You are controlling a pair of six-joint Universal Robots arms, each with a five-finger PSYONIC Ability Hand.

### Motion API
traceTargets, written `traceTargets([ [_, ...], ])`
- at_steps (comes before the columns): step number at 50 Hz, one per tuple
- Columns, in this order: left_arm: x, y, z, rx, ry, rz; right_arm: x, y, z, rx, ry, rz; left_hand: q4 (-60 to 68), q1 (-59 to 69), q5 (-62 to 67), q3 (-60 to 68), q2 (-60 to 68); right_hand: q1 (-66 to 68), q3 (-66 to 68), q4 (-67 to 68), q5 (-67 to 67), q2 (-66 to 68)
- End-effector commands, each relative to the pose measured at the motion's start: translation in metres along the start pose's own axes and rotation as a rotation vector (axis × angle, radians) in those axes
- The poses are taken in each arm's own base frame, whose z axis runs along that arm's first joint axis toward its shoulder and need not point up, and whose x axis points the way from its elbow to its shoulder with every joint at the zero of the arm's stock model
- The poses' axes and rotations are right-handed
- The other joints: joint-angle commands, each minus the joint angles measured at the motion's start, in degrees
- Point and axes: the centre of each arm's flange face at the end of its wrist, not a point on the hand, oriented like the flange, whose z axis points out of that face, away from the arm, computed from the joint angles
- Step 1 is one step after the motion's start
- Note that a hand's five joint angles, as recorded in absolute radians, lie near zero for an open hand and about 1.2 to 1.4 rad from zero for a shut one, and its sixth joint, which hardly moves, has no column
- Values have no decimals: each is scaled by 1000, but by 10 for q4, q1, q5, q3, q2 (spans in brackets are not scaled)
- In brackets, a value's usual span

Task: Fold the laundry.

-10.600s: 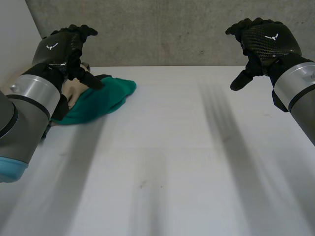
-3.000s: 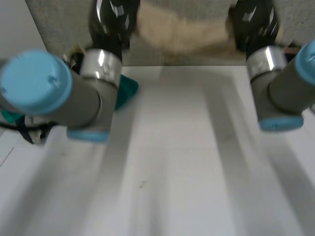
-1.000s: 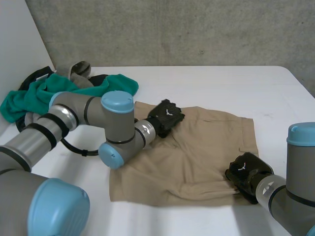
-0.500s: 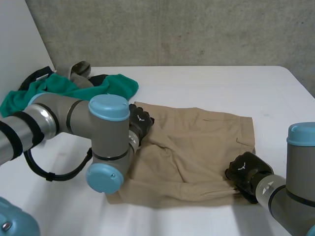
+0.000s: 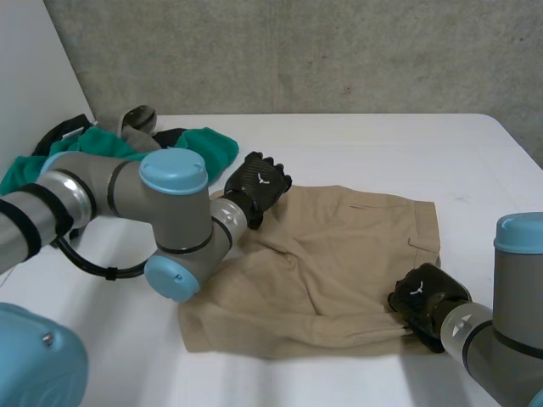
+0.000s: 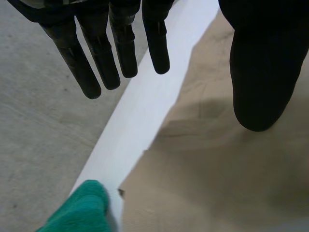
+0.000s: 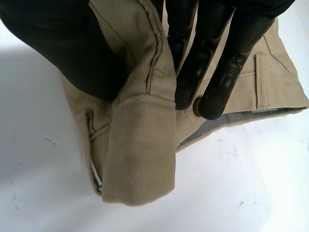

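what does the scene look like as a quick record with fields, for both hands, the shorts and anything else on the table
left robot hand: open, fingers straight, over the far left corner of the shorts, holding nothing
right robot hand: shut, pinching the shorts' near right edge between thumb and fingers
shorts: tan, spread out on the table, wrinkled, with the pinched edge folded over
green cloth: bunched at the far left, just beyond the shorts
table: white
fold: not yet made

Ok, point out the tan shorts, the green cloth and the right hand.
tan shorts [image 5: 339, 246], head view, middle of the fabric.
green cloth [image 5: 210, 146], head view, end nearest the shorts.
right hand [image 5: 424, 298], head view, back of the hand.
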Motion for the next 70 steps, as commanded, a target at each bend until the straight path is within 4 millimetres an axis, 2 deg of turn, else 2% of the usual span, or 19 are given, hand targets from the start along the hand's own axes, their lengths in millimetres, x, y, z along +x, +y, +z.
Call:
traceTargets([
  [1, 6, 19, 11, -39, 23, -5, 0, 1, 1, 0, 2, 1, 218, 209, 221, 209, 212, 230, 122, 118, 128, 115],
  [8, -2, 23, 3, -101, -20, 1, 2, 1, 1, -1, 6, 2, 530, 521, 533, 520, 524, 230, 122, 118, 128, 115],
  [13, -21, 29, -14, -230, -142, 34, 5, 1, 2, -1, 14, 6, 536, 528, 540, 527, 531, 230, 122, 118, 128, 115],
  [15, -23, 34, -20, -268, -153, 39, 5, 1, 2, -1, 14, 6, 536, 528, 540, 527, 531, 230, 122, 118, 128, 115],
  [21, -13, 41, -43, -335, -122, 26, 5, 0, 2, 2, 16, 7, 536, 528, 540, 527, 531, 230, 122, 118, 128, 115],
  [30, -11, 36, -60, -357, -123, -25, 4, 0, 1, 1, 12, 6, 536, 528, 540, 527, 531, 230, 122, 118, 128, 115],
  [31, -12, 34, -60, -347, -128, -33, 4, 0, 1, 1, 12, 6, 536, 528, 540, 527, 531, 230, 122, 118, 128, 115],
  [35, -26, 19, -55, -271, -182, -82, 4, 0, 1, 2, 14, 6, 169, 160, 173, 160, 164, 230, 122, 118, 128, 115],
  [36, -32, 9, -50, -206, -209, -100, 4, 0, 1, 1, 12, 6, 65, 56, 68, 56, 59, 230, 122, 118, 128, 115],
  [39, -38, -1, -42, -111, -210, -116, 4, 0, 1, 1, 12, 6, 57, 48, 61, 48, 52, 230, 122, 118, 128, 115],
  [44, -42, -20, -24, 93, -96, -107, 4, 0, 1, 0, 11, 6, 49, 40, 52, 40, 43, 230, 122, 118, 128, 115],
  [46, -37, -16, -18, 102, -51, -109, 4, 0, 1, 0, 11, 6, 47, 38, 51, 38, 42, 230, 122, 118, 128, 115],
  [48, -28, 1, -9, 55, -10, -120, 4, 0, 1, 0, 11, 6, 45, 37, 49, 36, 40, 230, 122, 118, 128, 115],
  [53, -15, 18, 1, -29, 56, -135, 3, 0, 1, 0, 11, 6, 47, 38, 50, 38, 41, 230, 122, 118, 128, 115],
  [56, -8, 30, 6, -65, 73, -125, 4, 1, 1, -1, 12, 7, 64, 55, 67, 55, 58, 230, 122, 118, 128, 115],
  [60, -5, 36, 7, -82, 68, -80, 4, 1, 1, -1, 12, 8, 187, 178, 190, 177, 181, 230, 122, 118, 128, 115],
  [64, -10, 42, 5, -130, 24, -36, 5, 1, 2, 0, 14, 9, 413, 405, 417, 404, 408, 230, 122, 118, 128, 115],
  [65, -13, 43, 3, -157, -3, -25, 4, 1, 2, 0, 13, 8, 517, 508, 520, 508, 511, 230, 122, 118, 128, 115],
  [70, -20, 46, -9, -248, -80, -16, 5, 1, 3, 1, 18, 9, 536, 528, 540, 527, 531, 230, 122, 118, 128, 115],
])
